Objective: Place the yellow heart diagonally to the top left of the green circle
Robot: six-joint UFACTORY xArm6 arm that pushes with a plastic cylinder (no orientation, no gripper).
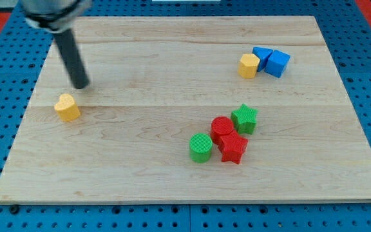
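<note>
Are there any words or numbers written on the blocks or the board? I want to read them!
None: no words, numbers or signs can be read in the camera view.
The wooden board is plain wood grain.
The yellow heart, green circle, green star, the red blocks, the blue blocks and the other yellow block show only ridges, no letters.
My tip, just above the yellow heart, has no label.

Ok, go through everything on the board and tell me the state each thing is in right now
my tip: on the board, just above the yellow heart, apart from it
yellow heart: alone, far left of the green circle
green circle: upright, against the red pieces
red circle: between green circle and green star
red star: flat
green star: flat
yellow hexagon: touching the blue blocks
</note>
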